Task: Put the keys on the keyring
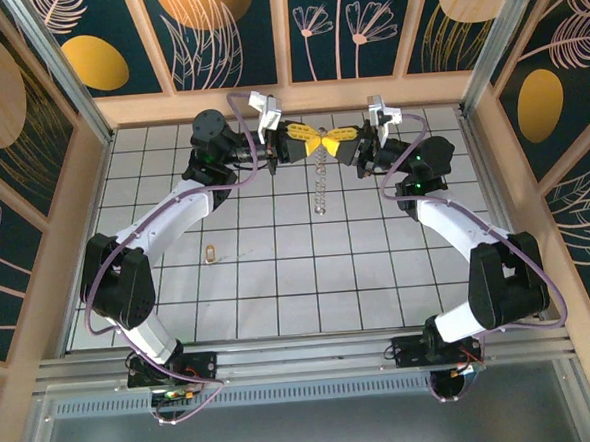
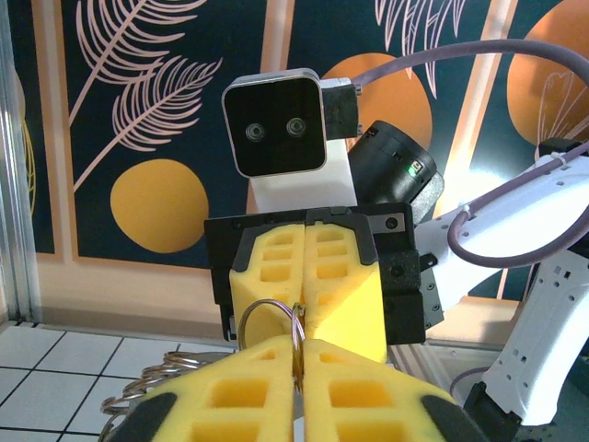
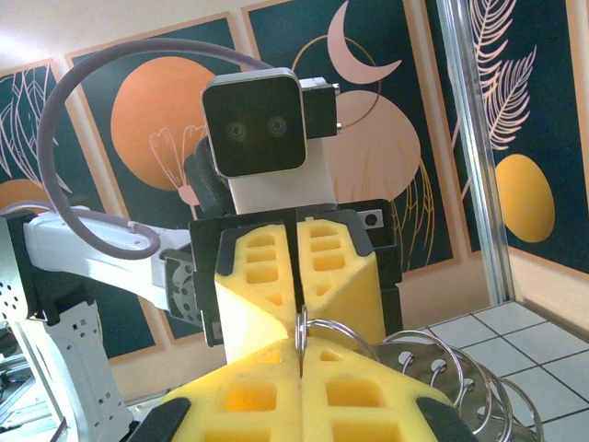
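Aloft, keyring hangs pinched by left claw, right claw.

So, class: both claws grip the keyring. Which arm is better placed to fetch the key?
Probably the left. The key lies on the left arm's side of the floor, far from the right claw, which could hold the keyring alone.

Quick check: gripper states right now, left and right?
Left gripper: shut on the keyring.
Right gripper: shut on the keyring.
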### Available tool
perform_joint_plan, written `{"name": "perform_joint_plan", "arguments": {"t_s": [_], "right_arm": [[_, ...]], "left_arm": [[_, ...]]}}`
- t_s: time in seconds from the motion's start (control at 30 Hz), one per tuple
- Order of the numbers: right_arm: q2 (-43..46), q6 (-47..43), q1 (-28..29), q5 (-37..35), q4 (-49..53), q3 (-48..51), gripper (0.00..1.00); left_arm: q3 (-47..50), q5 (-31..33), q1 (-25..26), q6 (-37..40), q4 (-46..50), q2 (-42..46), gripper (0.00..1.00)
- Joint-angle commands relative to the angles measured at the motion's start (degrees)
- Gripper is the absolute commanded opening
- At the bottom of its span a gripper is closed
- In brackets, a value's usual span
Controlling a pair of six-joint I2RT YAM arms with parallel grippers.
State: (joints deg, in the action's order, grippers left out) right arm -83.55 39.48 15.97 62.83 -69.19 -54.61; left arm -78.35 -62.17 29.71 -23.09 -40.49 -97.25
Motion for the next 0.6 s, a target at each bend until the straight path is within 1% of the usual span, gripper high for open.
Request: {"name": "perform_joint_plan", "arguments": {"t_s": [0.0, 0.1, 0.4, 0.53, 0.57], "right_arm": [[-0.39, -0.55, 0.91, -0.17, -2.33, -1.61, 0.0], [-0.39, -0.55, 1.03, -0.2, -2.27, -1.7, 0.0], [-0.86, -0.78, 1.17, 0.16, -1.29, -2.39, 0.0], [-0.48, -1.77, 1.17, -0.43, 0.58, -2.36, 0.0], [-0.34, -1.86, 1.06, -0.53, 0.78, -2.35, 0.02]], "left_arm": [[-1.46, -1.86, 0.59, -0.21, -1.92, -0.6, 0.06], [-1.79, -2.64, 0.73, 0.13, -1.39, -0.6, 0.0], [-2.87, -5.07, 1.29, 3.48, 3.09, -0.61, 0.0], [-1.88, -3.95, 1.31, 4.74, 3.05, 0.03, 0.0], [-1.45, -3.18, 1.24, 5.21, 3.05, 0.33, 0.0]]}}
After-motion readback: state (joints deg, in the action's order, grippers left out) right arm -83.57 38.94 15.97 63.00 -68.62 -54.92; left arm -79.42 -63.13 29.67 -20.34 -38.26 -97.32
